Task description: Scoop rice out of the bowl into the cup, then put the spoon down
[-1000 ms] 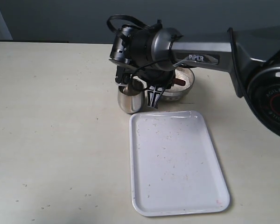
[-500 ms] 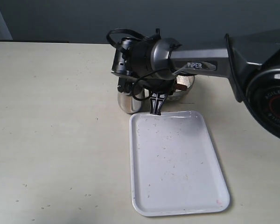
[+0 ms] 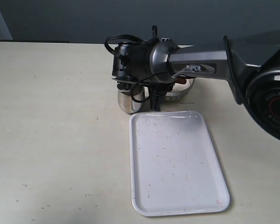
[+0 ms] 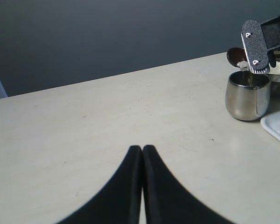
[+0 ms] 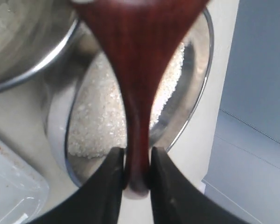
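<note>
Hovering high over the bare worktop, the left gripper has its two dark fingers pressed flat together with nothing between them. Well ahead of it and off to one side, the cup stands upright on the worktop. The right gripper hangs just above and beside that cup, pointing down. Its jaws are narrowed onto the slim end of the spoon, so both fingers touch the dark red wood. From that grip the handle runs out across the bowl. The spoon's oval head sits at the cup's rim, on the side away from the left gripper. Whether the head carries any grains I cannot tell. The rice lies as a pale heap in the bowl, beneath the spoon handle. In the exterior view the bowl stands just behind the right gripper, close beside the cup. On the near side of the right gripper a white tray lies flat, dotted with small specks, one corner near the cup's foot.
</note>
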`<state>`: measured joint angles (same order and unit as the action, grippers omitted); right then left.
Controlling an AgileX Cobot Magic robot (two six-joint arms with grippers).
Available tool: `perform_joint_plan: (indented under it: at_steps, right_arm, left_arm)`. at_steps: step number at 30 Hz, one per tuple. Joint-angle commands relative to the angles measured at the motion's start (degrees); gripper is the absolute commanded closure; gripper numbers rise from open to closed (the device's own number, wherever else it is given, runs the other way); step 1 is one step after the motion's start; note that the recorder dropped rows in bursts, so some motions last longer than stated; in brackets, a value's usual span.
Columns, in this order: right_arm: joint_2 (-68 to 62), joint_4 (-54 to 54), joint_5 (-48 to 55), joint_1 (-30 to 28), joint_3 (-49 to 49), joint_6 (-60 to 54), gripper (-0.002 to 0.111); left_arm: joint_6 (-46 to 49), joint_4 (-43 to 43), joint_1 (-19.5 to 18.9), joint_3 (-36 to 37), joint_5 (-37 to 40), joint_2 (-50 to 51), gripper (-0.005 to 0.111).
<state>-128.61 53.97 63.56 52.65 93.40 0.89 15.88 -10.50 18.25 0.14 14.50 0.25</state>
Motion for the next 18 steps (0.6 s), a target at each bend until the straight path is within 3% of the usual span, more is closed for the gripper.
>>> perform_joint_plan:
  at_steps: [1,18]
  right_arm:
    - [0.72,2.04,0.00,0.15,-1.23,2.32,0.109]
    - [0.82,4.58,0.20,1.21,-1.23,5.38,0.109]
  left_arm:
    - [-0.32,0.06,0.28,-0.14,-0.70,-0.25,0.106]
    - [-0.32,0.06,0.28,-0.14,-0.70,-0.25,0.106]
